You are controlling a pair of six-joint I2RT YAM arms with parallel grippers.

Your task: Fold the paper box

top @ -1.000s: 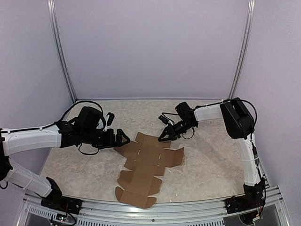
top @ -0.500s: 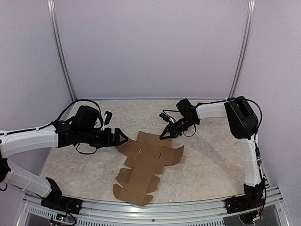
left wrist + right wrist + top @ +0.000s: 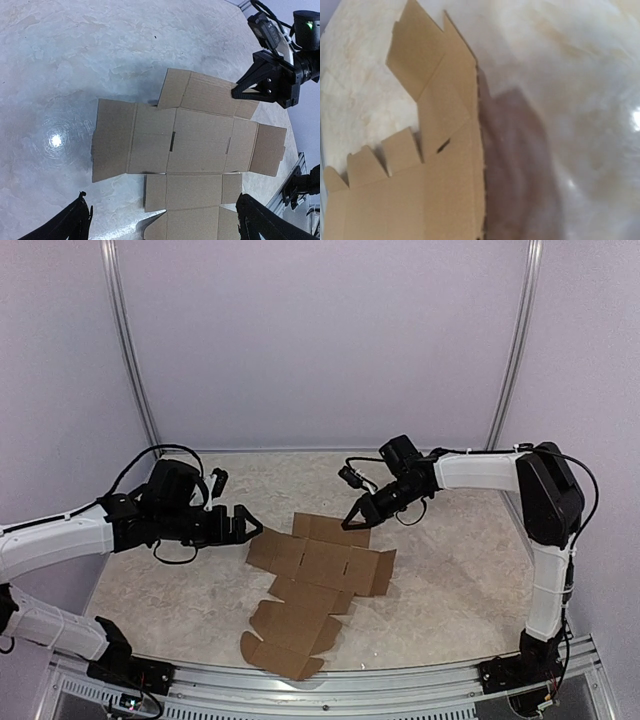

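The paper box [image 3: 315, 585] is a flat brown die-cut sheet lying on the marble-patterned table; the left wrist view shows its panels, slots and flaps [image 3: 200, 145]. My right gripper [image 3: 351, 522] is shut, its tips pinching the edge of the sheet's far flap, which the left wrist view shows slightly raised under that gripper [image 3: 234, 92]. The right wrist view is blurred and shows only the cardboard [image 3: 435, 150] and a shadow, no fingers. My left gripper [image 3: 250, 525] stands wide open just left of the sheet, apart from it, with both fingertips [image 3: 75, 225] at the bottom corners.
White walls and two metal posts [image 3: 130, 350] close the back of the table. An aluminium rail [image 3: 330, 685] runs along the near edge, just below the sheet's near flaps. Bare tabletop [image 3: 450, 580] lies right of the sheet.
My right gripper closed on the far flap and rose, moving slightly back; the sheet turned a little with it. My left arm drew back to the left, still open.
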